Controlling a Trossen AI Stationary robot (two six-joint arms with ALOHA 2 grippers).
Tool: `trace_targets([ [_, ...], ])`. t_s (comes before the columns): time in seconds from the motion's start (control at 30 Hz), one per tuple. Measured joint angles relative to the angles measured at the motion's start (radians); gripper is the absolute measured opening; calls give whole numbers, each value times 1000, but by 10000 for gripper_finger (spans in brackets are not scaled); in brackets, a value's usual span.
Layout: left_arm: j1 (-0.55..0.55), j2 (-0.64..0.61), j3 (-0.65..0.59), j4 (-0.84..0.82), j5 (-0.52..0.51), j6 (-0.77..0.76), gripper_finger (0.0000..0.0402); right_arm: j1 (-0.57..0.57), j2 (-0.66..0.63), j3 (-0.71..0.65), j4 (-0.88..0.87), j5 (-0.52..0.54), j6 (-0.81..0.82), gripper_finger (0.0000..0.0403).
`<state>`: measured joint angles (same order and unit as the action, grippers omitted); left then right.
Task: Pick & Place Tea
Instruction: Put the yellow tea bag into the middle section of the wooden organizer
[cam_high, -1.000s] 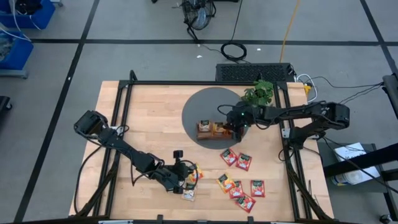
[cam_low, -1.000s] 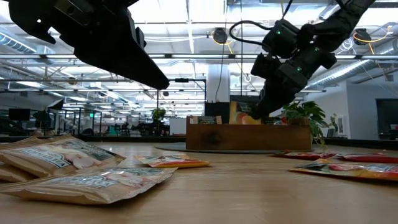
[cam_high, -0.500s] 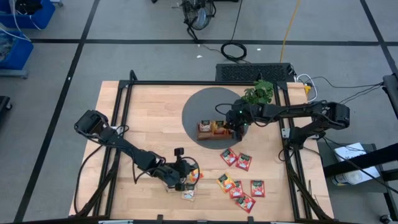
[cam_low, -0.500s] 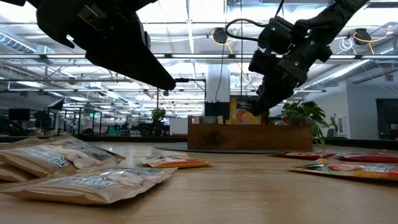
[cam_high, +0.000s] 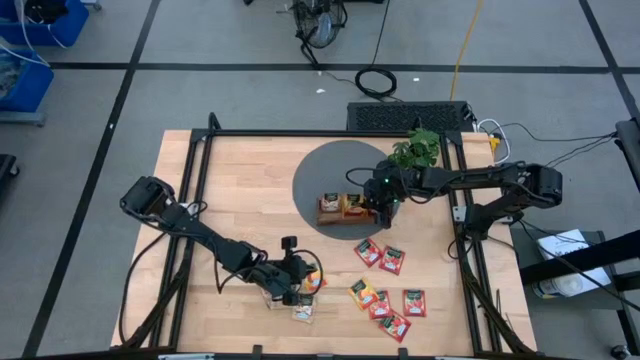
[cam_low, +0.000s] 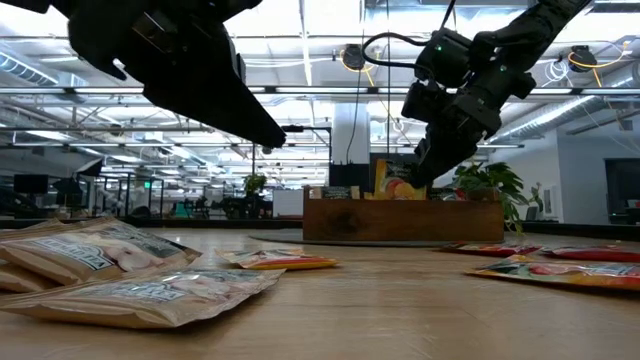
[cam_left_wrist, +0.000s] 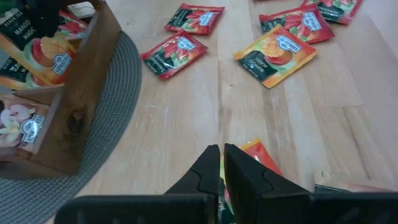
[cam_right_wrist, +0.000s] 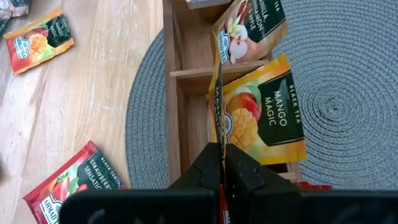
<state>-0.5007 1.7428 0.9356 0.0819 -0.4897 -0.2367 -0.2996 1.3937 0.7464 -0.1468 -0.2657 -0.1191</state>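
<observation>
The wooden tray (cam_high: 322, 216) stands on a round grey mat (cam_high: 325, 170). A mango tea sachet (cam_right_wrist: 264, 118) and a pale one (cam_right_wrist: 252, 25) lean inside it. My right gripper (cam_high: 377, 205) hangs over the tray's right end, shut on another tea sachet (cam_right_wrist: 217, 87), seen edge-on. Several red and orange sachets (cam_high: 385, 290) lie flat on the table's near right. My left gripper (cam_high: 300, 288) hovers shut above an orange sachet (cam_left_wrist: 261, 158) and pale sachets (cam_low: 120, 265) near the front edge. I cannot see anything between its fingers. My right gripper pinches the sachet's near end (cam_right_wrist: 220, 140) between its two fingers, coming slanting down from the table's right. The sachet runs on from the fingertips along the line of the fingers. Its far end (cam_right_wrist: 215, 43) reaches down between the tray's walls.
A small green plant (cam_high: 418, 150) stands on the table just beyond my right arm. Black frame rails (cam_high: 200, 200) run along the table's left and right sides. Bare wood lies between the tray and my left gripper.
My right gripper has stayed almost still above the tray. The sachet stays in its fingers, with its far end in the tray.
</observation>
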Motion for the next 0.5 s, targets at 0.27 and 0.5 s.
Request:
trace_targets([
  [0.27,24,0,0,1,7,-1,31,-1,0,0,15,29,-3,0],
  [0.5,33,0,0,6,30,6,31,-1,42,0,19,28,-25,0],
])
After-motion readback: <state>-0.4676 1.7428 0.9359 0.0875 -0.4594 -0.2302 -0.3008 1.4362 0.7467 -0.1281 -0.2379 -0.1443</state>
